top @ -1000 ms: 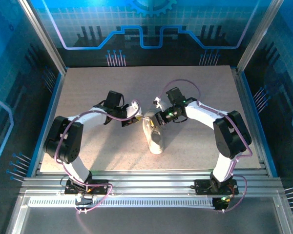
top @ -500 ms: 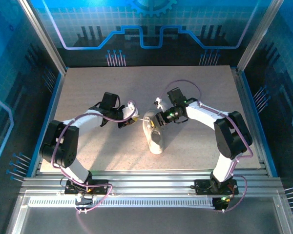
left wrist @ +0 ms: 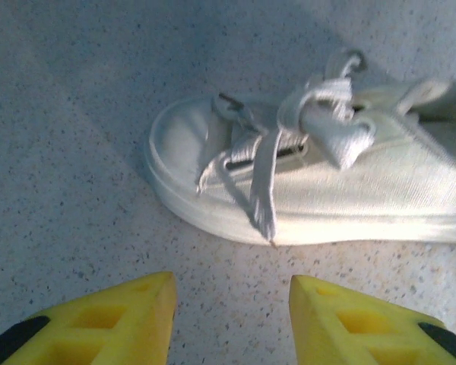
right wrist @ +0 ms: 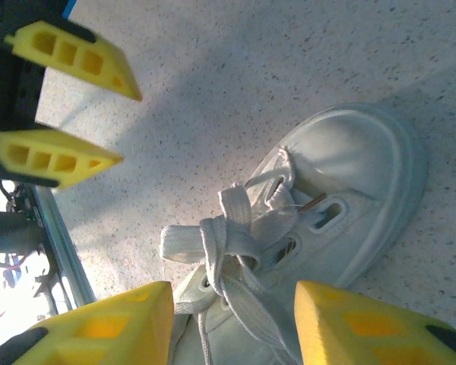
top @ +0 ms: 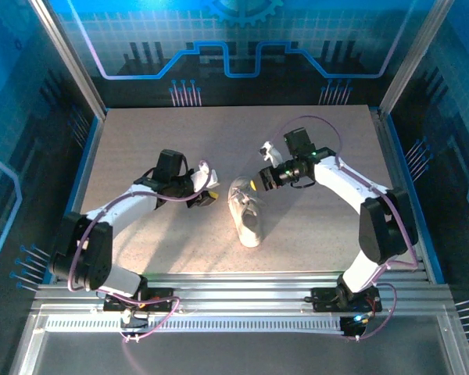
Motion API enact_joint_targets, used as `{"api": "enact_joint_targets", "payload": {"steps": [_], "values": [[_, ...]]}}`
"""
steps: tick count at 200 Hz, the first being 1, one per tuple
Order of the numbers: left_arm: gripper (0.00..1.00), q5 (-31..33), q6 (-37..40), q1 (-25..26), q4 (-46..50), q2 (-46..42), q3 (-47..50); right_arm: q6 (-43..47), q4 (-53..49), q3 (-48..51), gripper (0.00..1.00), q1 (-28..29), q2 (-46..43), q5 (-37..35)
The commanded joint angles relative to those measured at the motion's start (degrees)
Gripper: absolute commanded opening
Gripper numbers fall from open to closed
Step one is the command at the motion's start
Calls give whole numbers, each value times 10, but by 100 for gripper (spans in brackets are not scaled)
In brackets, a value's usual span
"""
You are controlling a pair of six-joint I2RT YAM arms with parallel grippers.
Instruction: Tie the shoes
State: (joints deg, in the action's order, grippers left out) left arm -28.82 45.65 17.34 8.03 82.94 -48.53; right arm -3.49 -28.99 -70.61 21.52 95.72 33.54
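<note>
Sneaker (top: 246, 215) sits upright on its sole (left wrist: 213, 220) near the middle of the table (top: 141, 141), toe end toward the far side. The left hand (top: 209, 195) is just beside it on one flank and the right hand (top: 254, 182) is near the toe on the other. Neither touches the shoe. Both hands are empty, their yellow fingers parted with bare table or lace showing through the gap.

The laces (left wrist: 319, 122) are bunched over the tongue in a loose crossing, with one flat end hanging down the side wall. Whether that bunch is a true bow or only a slack tangle is hard to tell, as the left wrist view is soft.

The shoe looks small and light, with soft canvas above a stiffer rubber rim, so a hard tug on a lace would likely drag it across the smooth table. The laces are thin, limp and flat, and apt to slip from a shallow pinch. The best hold is probably square across the flat of a lace, close to a free end or on a loop, with the two hands pulling against each other.
</note>
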Motion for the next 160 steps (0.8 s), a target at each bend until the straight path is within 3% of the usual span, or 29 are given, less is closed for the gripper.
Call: {"api": "enact_joint_targets", "payload": {"steps": [1, 30, 90, 132, 160], "values": [[44, 23, -94, 44, -3, -9, 0, -27, 5, 0, 44, -5, 5, 7], [45, 53, -180, 101, -18, 21, -23, -63, 13, 3, 42, -9, 22, -30], [43, 66, -312, 131, -88, 46, -3, -100, 42, 20, 40, -15, 43, -37], [43, 67, -335, 131, -114, 77, -4, -152, 80, 11, 40, -15, 74, -22], [31, 61, -321, 132, -97, 94, -19, -188, 111, 2, 41, -7, 105, 0]]}}
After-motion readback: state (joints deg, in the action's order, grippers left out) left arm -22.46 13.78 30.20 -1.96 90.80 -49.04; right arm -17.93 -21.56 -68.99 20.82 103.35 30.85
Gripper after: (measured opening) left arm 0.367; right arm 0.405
